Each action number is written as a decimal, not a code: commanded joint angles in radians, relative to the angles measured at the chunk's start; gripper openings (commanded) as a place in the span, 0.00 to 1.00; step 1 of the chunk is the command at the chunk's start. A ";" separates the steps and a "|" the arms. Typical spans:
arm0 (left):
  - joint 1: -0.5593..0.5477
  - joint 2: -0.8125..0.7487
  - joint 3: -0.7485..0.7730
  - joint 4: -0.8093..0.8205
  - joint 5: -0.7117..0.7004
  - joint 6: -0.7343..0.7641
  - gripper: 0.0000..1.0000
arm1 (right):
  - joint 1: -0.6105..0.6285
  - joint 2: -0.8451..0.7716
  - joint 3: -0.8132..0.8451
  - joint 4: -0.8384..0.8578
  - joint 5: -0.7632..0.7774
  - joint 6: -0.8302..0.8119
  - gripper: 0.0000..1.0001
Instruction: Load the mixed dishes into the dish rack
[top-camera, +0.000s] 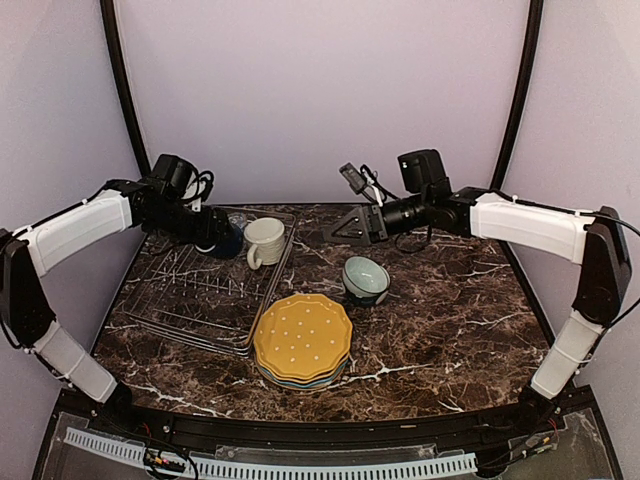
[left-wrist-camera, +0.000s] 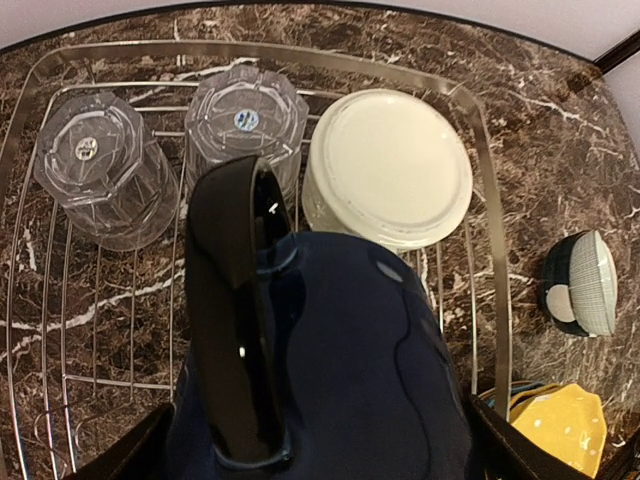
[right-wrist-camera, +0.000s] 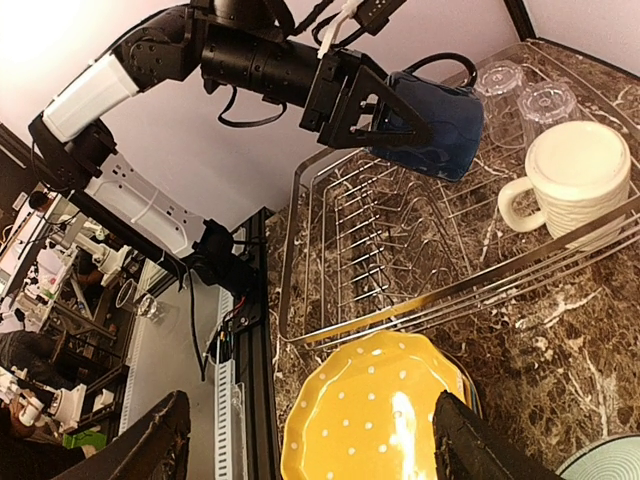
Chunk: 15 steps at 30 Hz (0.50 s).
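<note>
two clear tumblers (left-wrist-camera: 90, 165) (left-wrist-camera: 245, 125), one cream mug (left-wrist-camera: 390, 165) racked; my left claw (right-wrist-camera: 390, 110) grips one glossy navy mug (right-wrist-camera: 440, 135); right claw (right-wrist-camera: 315, 445) gapes empty.

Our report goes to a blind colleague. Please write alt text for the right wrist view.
The left gripper holds a dark navy mug above the dish rack, where a cream mug stands upside down beside two clear tumblers. Below, the open right gripper frames a yellow white-dotted plate.
</note>
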<state>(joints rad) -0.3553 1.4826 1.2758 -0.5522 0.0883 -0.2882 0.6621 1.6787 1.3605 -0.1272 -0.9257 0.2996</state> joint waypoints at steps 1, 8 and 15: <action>0.014 0.050 0.082 -0.086 -0.038 0.038 0.01 | -0.006 -0.002 -0.028 -0.010 0.020 -0.031 0.80; 0.031 0.130 0.109 -0.094 -0.033 0.026 0.01 | -0.009 0.003 -0.044 -0.010 0.021 -0.046 0.80; 0.071 0.186 0.128 -0.091 -0.012 0.024 0.01 | -0.013 0.010 -0.056 -0.011 0.018 -0.056 0.80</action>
<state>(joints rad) -0.3099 1.6672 1.3556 -0.6525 0.0631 -0.2691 0.6582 1.6791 1.3209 -0.1402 -0.9150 0.2626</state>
